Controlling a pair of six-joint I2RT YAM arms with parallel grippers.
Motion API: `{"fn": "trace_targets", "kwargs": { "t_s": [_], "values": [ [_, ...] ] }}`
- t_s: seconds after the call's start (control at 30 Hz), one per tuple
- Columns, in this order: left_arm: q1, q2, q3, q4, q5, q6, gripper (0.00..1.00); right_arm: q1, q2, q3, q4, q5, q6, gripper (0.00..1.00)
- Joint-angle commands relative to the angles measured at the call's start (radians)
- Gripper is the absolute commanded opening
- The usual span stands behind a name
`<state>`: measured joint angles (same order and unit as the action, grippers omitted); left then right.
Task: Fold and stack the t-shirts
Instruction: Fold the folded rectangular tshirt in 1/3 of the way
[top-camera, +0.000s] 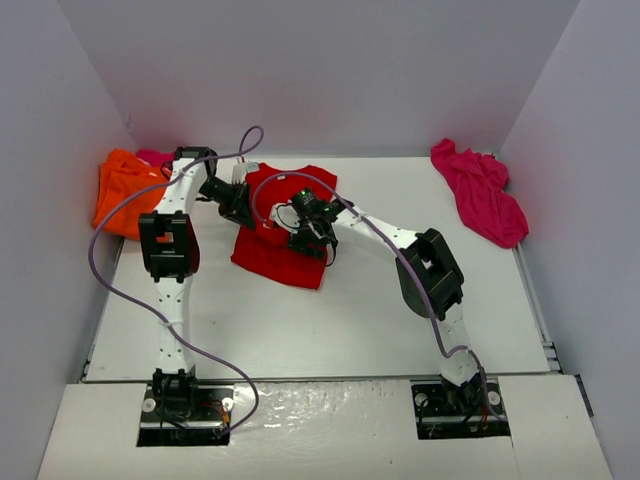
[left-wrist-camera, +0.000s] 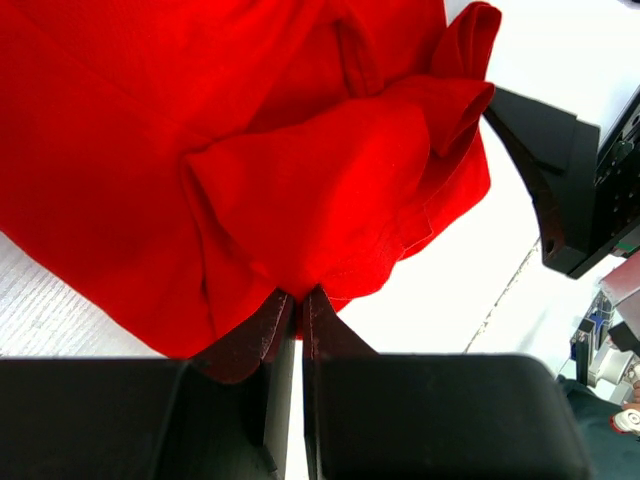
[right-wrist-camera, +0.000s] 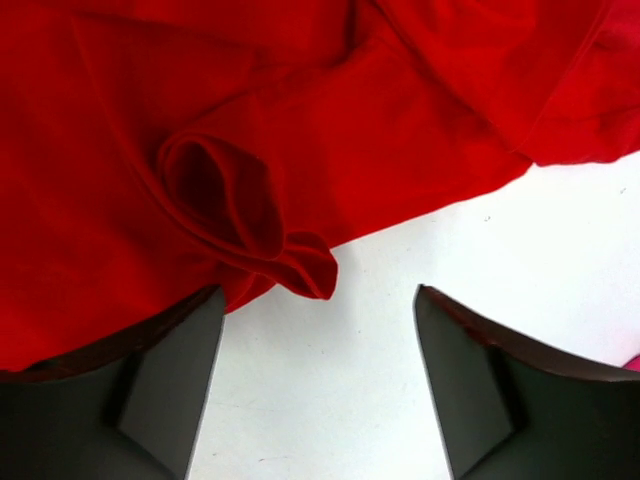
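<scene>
The left pincer (left-wrist-camera: 298, 302) is clamped on a fold of the red t-shirt (left-wrist-camera: 130, 150). The right pincer (right-wrist-camera: 318, 300) gapes empty, shirt edge just beyond

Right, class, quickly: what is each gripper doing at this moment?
Left gripper: closed, pinching the red t-shirt.
Right gripper: open, holding nothing.

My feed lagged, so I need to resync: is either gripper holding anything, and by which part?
Left gripper pinches the red t-shirt by a bunched fold at its edge. Right gripper is open, holding nothing.
</scene>
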<state>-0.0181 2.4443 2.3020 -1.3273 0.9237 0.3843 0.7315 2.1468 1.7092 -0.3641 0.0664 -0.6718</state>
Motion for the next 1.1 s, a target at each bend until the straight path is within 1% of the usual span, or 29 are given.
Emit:
{"fn": "trace_targets", "kwargs": {
  "t_s": [0.0,0.07,0.1,0.13,0.2,0.3,0.37,0.4,0.57,0.6,0.63,0.67,0.7,0.93,1.07],
  "values": [
    [0.009,-0.063,0.044,-0.048,0.033,0.001,0.00,-0.007,-0.070,0.033,-0.013,-0.040,-0.022,0.66],
    [0.009,-0.062,0.043,-0.047,0.033,0.001,0.00,-0.006,-0.046,0.052,-0.016,-0.053,-0.024,0.57],
    [0.009,-0.062,0.043,-0.046,0.033,0.001,0.00,-0.008,-0.035,0.062,-0.020,-0.056,-0.025,0.51],
    [0.009,-0.061,0.044,-0.046,0.032,0.001,0.00,-0.009,-0.025,0.066,-0.022,-0.057,-0.026,0.47],
    [0.009,-0.058,0.047,-0.045,0.030,-0.002,0.00,-0.010,0.001,0.089,-0.035,-0.100,-0.036,0.24],
    [0.009,-0.056,0.048,-0.047,0.027,-0.001,0.00,-0.015,0.023,0.106,-0.050,-0.138,-0.041,0.07],
    [0.009,-0.059,0.044,-0.050,0.025,0.000,0.00,-0.015,0.033,0.112,-0.058,-0.147,-0.043,0.01],
    [0.009,-0.060,0.042,-0.048,0.024,0.001,0.00,-0.016,0.033,0.114,-0.060,-0.147,-0.043,0.00],
    [0.009,-0.080,0.022,-0.034,0.023,-0.005,0.00,-0.018,0.011,0.112,-0.065,-0.142,-0.042,0.00],
    [0.009,-0.082,0.022,-0.033,0.023,-0.005,0.00,-0.019,0.005,0.112,-0.064,-0.128,-0.040,0.17],
    [0.009,-0.082,0.022,-0.033,0.023,-0.005,0.00,-0.022,0.001,0.111,-0.066,-0.123,-0.036,0.30],
    [0.009,-0.082,0.022,-0.034,0.023,-0.005,0.00,-0.025,-0.004,0.108,-0.067,-0.118,-0.035,0.40],
    [0.009,-0.083,0.021,-0.035,0.024,-0.003,0.00,-0.027,-0.010,0.103,-0.067,-0.111,-0.036,0.48],
    [0.009,-0.082,0.018,-0.034,0.021,-0.005,0.00,-0.040,-0.035,0.086,-0.070,-0.132,-0.035,0.50],
    [0.009,-0.089,0.006,-0.032,0.017,-0.003,0.00,-0.044,-0.042,0.096,-0.076,-0.104,-0.042,0.48]
  ]
}}
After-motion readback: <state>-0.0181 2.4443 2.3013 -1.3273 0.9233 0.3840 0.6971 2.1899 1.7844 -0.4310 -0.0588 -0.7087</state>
